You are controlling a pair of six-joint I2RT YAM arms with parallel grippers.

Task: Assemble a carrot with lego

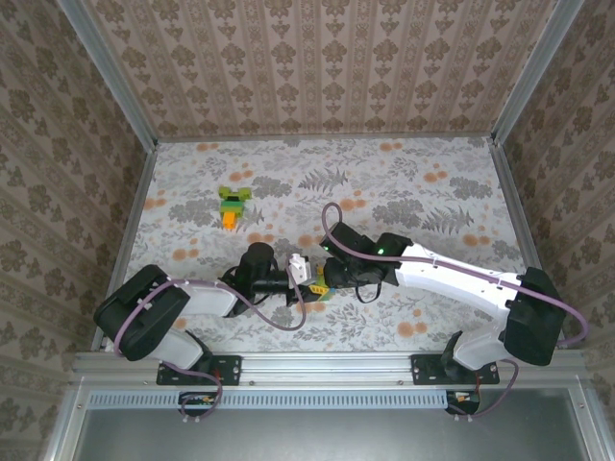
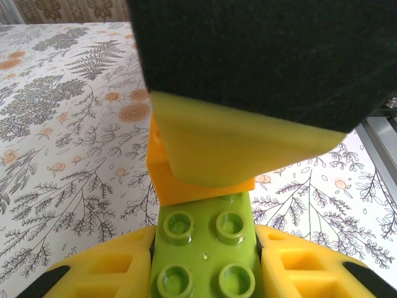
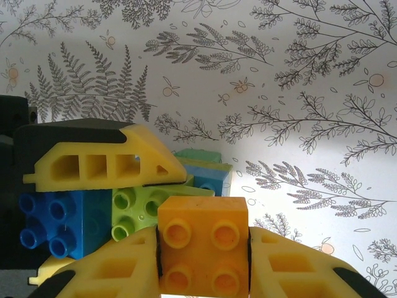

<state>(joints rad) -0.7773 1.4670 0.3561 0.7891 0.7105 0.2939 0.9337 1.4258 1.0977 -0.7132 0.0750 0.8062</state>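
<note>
Bricks meet low over the table (image 1: pixel 432 192), near its front edge. My left gripper (image 2: pixel 205 264) is clamped on a lime brick (image 2: pixel 203 239), studs facing its camera. My right gripper (image 3: pixel 203 267) grips an orange brick (image 3: pixel 203 242) by its sides. Orange sits dead ahead of the lime, touching its far end, hands nose to nose. A blue brick (image 3: pixel 56 223) sits just beside the lime. The carrot (image 1: pixel 233 206) lies well apart, far-left, orange tip toward me. Judgement: seating turns on lining the two bricks up, and both hands are equally near.
</note>
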